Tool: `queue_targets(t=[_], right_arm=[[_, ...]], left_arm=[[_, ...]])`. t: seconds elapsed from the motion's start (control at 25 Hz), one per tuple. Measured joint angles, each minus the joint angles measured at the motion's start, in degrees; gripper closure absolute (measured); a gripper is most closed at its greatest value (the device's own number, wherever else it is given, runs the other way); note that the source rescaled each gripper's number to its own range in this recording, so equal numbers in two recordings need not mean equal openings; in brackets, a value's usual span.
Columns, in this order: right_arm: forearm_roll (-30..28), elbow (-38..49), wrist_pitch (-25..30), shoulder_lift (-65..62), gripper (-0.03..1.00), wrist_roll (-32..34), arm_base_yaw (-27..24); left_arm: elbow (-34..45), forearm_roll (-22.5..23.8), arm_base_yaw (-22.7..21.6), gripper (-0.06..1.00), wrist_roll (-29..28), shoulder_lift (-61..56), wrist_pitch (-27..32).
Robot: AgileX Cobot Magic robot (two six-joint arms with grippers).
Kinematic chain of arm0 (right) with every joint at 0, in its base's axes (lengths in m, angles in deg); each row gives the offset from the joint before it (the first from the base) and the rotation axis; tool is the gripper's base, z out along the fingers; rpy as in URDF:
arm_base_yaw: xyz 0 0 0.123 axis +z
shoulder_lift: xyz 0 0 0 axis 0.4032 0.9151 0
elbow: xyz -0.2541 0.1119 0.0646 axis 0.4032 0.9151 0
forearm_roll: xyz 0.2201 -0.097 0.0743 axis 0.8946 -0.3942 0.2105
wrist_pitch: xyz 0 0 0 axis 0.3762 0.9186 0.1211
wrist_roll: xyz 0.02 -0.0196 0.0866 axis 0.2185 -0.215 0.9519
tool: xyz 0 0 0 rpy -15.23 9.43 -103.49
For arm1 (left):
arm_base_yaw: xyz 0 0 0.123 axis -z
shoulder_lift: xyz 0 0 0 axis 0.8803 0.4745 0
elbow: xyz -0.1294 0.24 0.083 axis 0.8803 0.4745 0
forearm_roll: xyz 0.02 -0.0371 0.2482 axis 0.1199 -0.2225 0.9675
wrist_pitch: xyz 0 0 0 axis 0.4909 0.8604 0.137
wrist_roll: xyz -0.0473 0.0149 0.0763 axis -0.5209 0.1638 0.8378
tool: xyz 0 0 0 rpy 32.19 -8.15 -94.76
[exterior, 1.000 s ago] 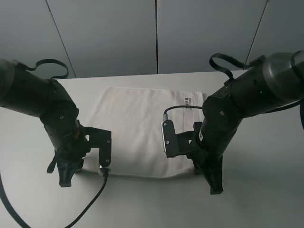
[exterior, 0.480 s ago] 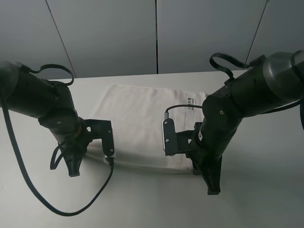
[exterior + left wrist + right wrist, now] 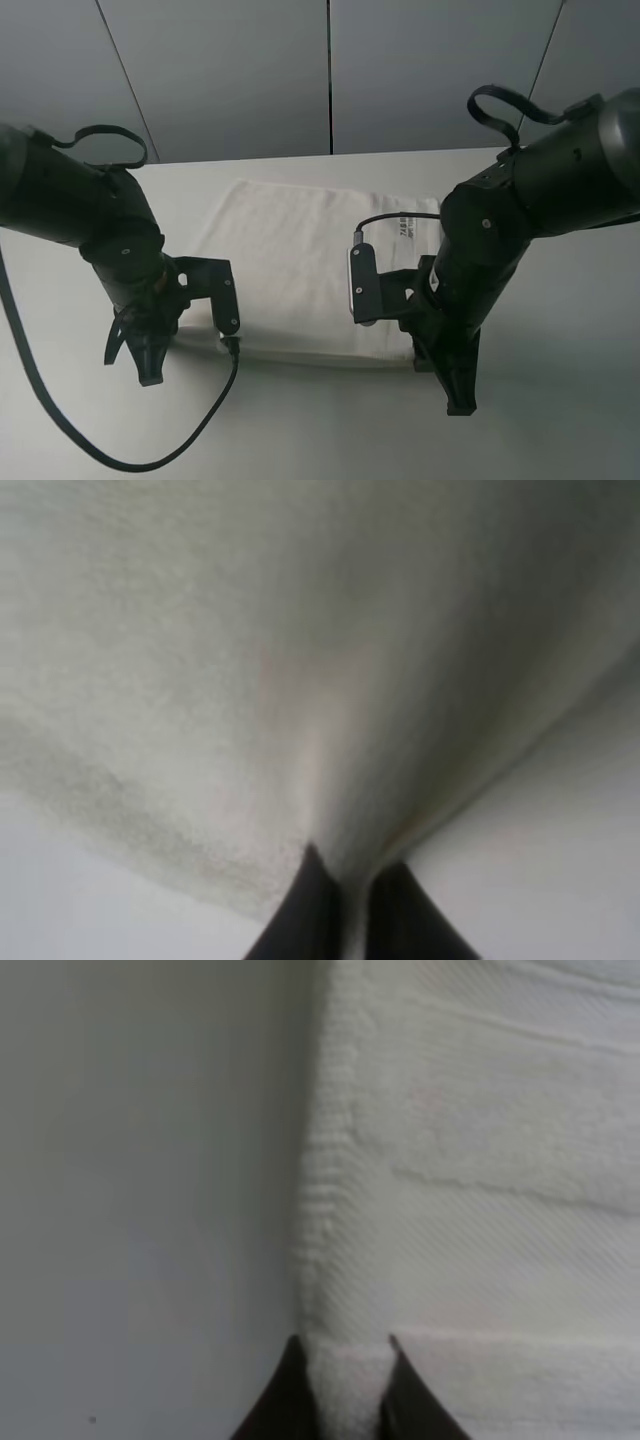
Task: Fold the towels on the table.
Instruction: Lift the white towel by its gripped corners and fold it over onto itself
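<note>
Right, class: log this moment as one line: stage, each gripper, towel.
stage: near corners gripped | left gripper: shut on towel | right gripper: shut on towel | towel: spread on table

Close, soft-focus view. White terry towel [image 3: 300,660] fills most of the frame, nap visible, detail blurred. Left pincer [image 3: 352,920] at frame edge: two dark tapered fingertips [image 3: 300,925] closed together with a thin ridge of towel cloth pinched between them. From the pinch the cloth rises and spreads, with a shallow crease running up from the grip. Towel edge runs diagonally on either side of the pincer. Smooth pale desk [image 3: 540,860] shows beyond that edge on both sides.
</note>
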Motion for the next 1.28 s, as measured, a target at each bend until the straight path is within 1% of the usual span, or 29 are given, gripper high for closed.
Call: queue_targets(t=[0.08,0.44,0.6,0.72,0.84,0.92,0.96,1.08,1.16,1.28], right_arm=[[1.8,0.0,1.61,-1.03,0.97,0.0,0.0],[9.6,0.12,7.89,-8.89,0.97,0.0,0.0],[13.95,0.12,11.72,-12.75,0.97,0.0,0.0],[14.61,0.12,14.59,-15.36,0.97,0.0,0.0],[14.72,0.12,16.76,-17.6,0.97,0.39,0.0],[14.72,0.12,16.88,-19.01,0.97,1.56,0.0],[14.72,0.12,16.76,-19.69,0.97,2.52,0.0],[13.91,0.12,16.76,-20.62,0.97,8.1,0.0],[11.71,0.01,16.03,-20.74,0.97,14.07,0.0],[6.43,0.01,13.88,-20.74,0.97,22.55,0.0]], left_arm=[[0.0,-2.52,0.0,0.94,0.8,-2.06,1.5],[0.13,-8.13,0.0,0.94,1.21,-11.83,8.71],[0.13,-12.24,0.0,0.94,2.05,-15.52,10.69],[0.13,-14.46,0.0,0.94,3.52,-17.83,12.74],[0.13,-15.02,0.0,0.94,3.99,-19.19,14.98],[0.13,-15.02,0.0,0.94,3.99,-20.07,15.14],[0.13,-15.02,0.0,0.94,3.99,-20.48,14.86],[0.13,-15.02,0.0,0.94,1.17,-21.51,12.35],[0.13,-14.89,0.0,0.94,-1.66,-22.23,9.82],[0.13,-13.77,0.0,0.94,-6.03,-22.79,6.06]])
